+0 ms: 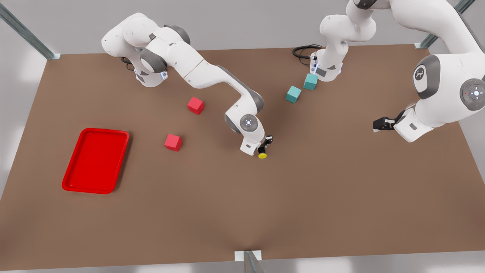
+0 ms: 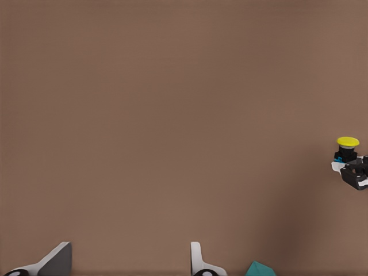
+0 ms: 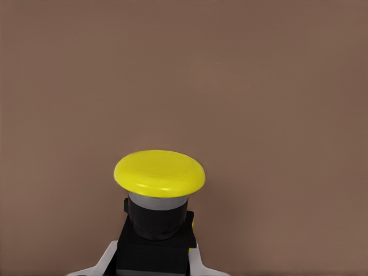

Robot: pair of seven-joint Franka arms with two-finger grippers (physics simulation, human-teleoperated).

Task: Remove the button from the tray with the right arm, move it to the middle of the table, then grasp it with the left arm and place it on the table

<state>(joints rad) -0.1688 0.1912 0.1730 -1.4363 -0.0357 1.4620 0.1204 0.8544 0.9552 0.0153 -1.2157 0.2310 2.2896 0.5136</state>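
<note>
Your right arm (image 1: 204,74) reaches from the front view's left toward the middle of the worktop, elbow bent, wrist turned down. Its end effector (image 1: 264,148) is clamped on the button (image 1: 262,154). Your left arm (image 1: 447,87) waits at the front view's right, its end effector (image 1: 380,124) pointed down at the worktop, fingers (image 2: 198,261) spread apart.
</note>
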